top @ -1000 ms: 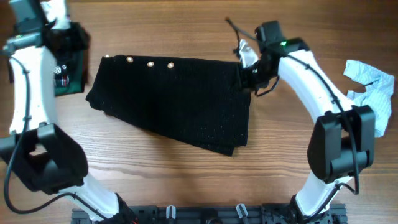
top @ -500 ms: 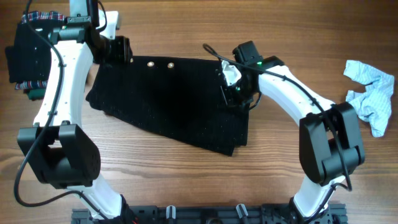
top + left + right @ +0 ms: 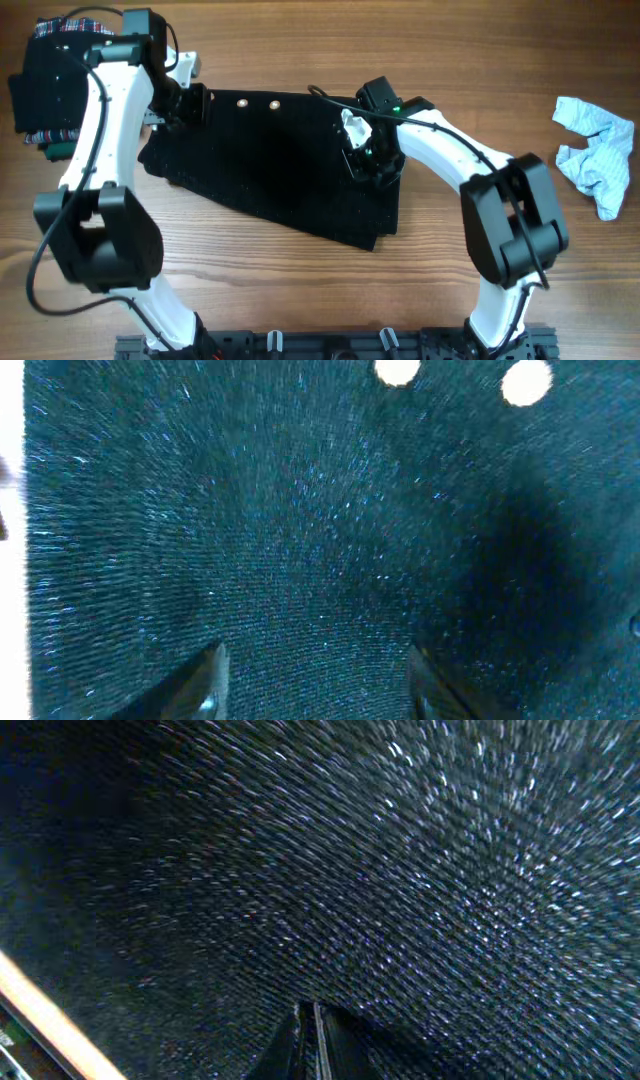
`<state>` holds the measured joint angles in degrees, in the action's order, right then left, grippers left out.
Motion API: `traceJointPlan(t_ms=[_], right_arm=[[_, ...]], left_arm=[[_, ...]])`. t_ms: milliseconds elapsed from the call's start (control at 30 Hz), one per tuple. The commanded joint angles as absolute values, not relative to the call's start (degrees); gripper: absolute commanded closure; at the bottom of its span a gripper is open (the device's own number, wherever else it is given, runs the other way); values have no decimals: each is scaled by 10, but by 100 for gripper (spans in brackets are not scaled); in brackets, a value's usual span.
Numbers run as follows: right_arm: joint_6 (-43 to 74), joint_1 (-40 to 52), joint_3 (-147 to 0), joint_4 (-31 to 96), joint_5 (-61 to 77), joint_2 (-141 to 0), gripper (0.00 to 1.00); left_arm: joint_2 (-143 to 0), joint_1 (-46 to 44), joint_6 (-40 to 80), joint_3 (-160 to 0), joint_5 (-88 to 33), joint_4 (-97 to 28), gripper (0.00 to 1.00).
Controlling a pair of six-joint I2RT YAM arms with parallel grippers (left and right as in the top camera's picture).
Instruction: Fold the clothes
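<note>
Black garment [image 3: 270, 170] lies beneath left pincer [image 3: 312, 682] — and right pincer [image 3: 312, 1038].

Looks bright and even from overhead, with only soft, short shadows on the light brown wooden table [image 3: 300, 290] and hardly any detail in the black knitted garment [image 3: 280, 170]. Way messier up close on the left wrist: bluish cast, streaky motion blur across the knit, blown-out pale round buttons [image 3: 526, 382], washed-out white strip down the left edge. Same streaky smear on the right wrist, darker toward the left, with a glaring orange band in the lower left corner.
</note>
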<state>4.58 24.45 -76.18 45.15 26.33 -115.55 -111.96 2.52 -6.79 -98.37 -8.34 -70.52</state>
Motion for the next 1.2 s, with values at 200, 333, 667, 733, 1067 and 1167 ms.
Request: traceJointPlan(t_ms=[200,333,667,733,1067,1167], right_arm=[[86,237,-756,450,237,-1187,96],[116,209,-756,448,235,-1197,96],[135,116,-757,434,230,-1197,96],[130,98,-757,426,228,-1197,96],[104,39,-766,391,176,-1197,96],[101,30,-776,390,179,-1197,96]], left_arm=[[-1179,25,-51,-990,-107,-687,48],[-1179,25,-51,-990,-111,-668,48],[-1179,20,-51,-990,-173,-626,34],[-1179,15,-51,-990,-191,-612,29],[-1179,-21,-51,-990,-261,-535,12],[-1179,-25,-36,-990,-270,-516,11]])
